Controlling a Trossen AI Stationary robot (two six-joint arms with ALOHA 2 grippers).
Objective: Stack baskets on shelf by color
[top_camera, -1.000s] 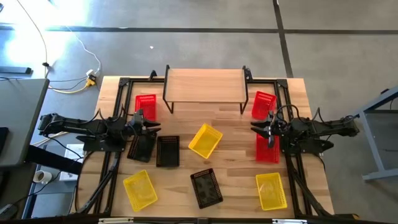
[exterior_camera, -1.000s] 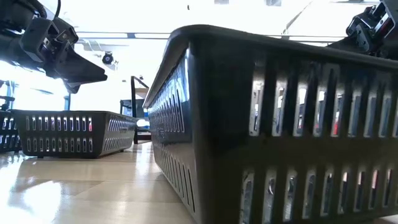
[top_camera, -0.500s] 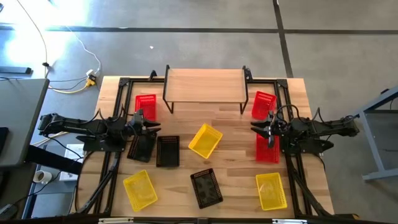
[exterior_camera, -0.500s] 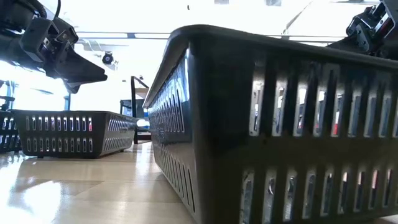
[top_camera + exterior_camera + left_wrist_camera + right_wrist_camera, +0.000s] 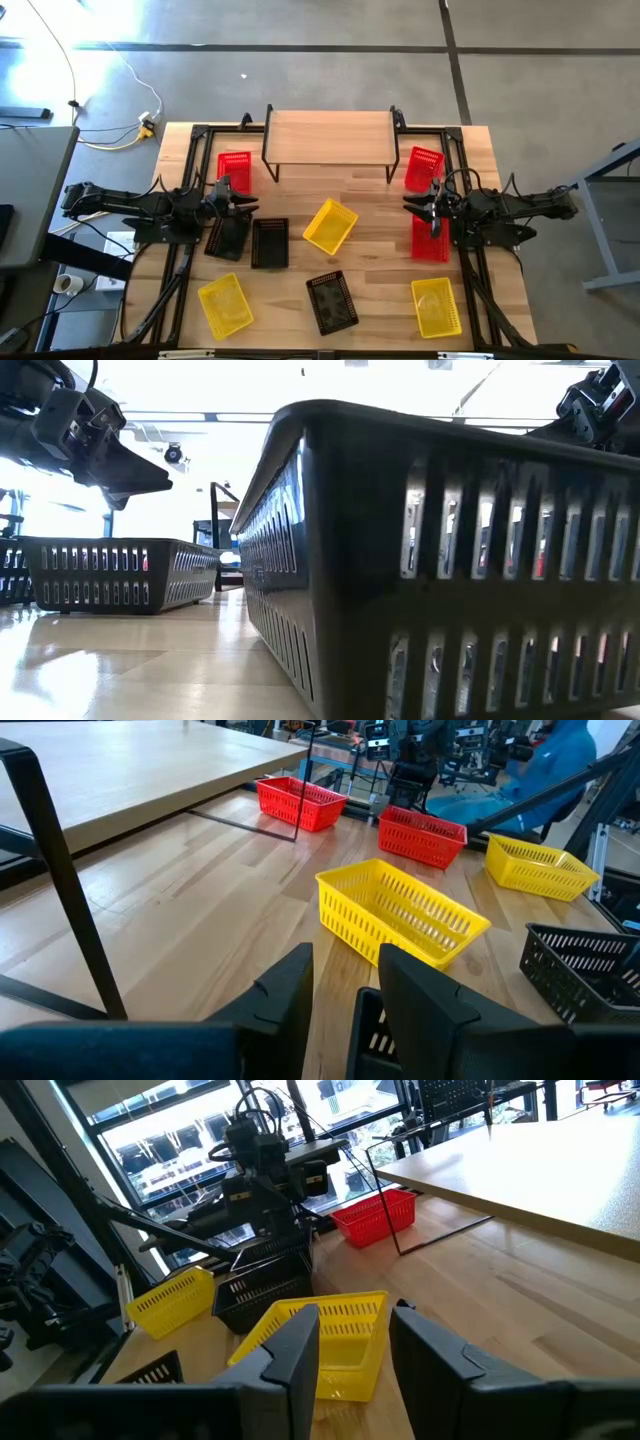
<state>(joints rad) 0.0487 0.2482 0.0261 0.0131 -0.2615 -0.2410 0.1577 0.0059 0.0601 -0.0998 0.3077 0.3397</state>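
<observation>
Jaws on both arms stand parted with nothing between them: left gripper [image 5: 243,206] hovers over the left side of the bench [image 5: 370,215], above a black perforated plastic basket [image 5: 228,236]; right gripper [image 5: 412,203] hovers at the right side, beside the red mesh basket [image 5: 430,238] lying there.

Progress, judged: nothing stacked yet. Low shelf with light wooden plank top on black legs [image 5: 330,136] at the far edge carries no basket. All nine baskets lie loose on the bench:
- red: far left [image 5: 235,168], far right [image 5: 423,166], and the one at the right gripper;
- yellow: centre [image 5: 330,226], near left [image 5: 224,305], near right [image 5: 436,306];
- black: one under the left gripper, one just right of it [image 5: 269,243], one near centre [image 5: 331,301].

Pose: both arms reach inward from the bench sides, roughly level, wrists pointed toward the middle.
</observation>
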